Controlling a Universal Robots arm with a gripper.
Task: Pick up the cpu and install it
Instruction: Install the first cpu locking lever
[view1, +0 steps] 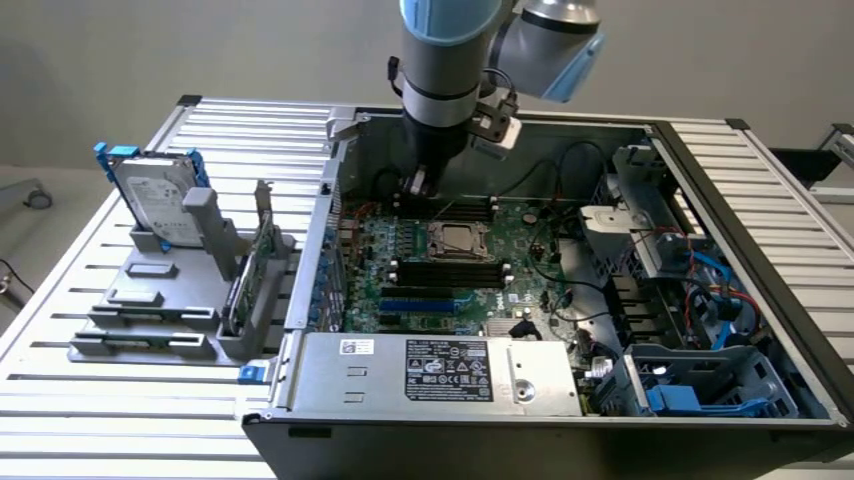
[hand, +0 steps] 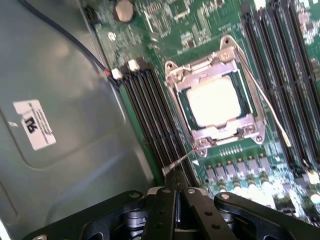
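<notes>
The cpu (hand: 215, 102), a small square chip with a pale silvery top, lies in the metal-framed socket (hand: 197, 135) on the green motherboard; in the exterior view the socket (view1: 458, 240) sits mid-board. My gripper (hand: 176, 176) is shut, its black fingers pressed together just off one corner of the socket frame, over the dark memory slots (hand: 150, 115). A thin wire lever (hand: 186, 157) runs from that corner to my fingertips; they do not pinch it. Seen from outside, the gripper (view1: 419, 187) hangs low inside the open case at the board's far edge.
The case's grey wall with a white label (hand: 35, 125) stands close beside my fingers. A silver hard drive with blue brackets (view1: 156, 195) stands upright on a grey rack at the exterior view's left. The power supply (view1: 441, 370) and a cabled drive bay (view1: 694, 300) crowd the case.
</notes>
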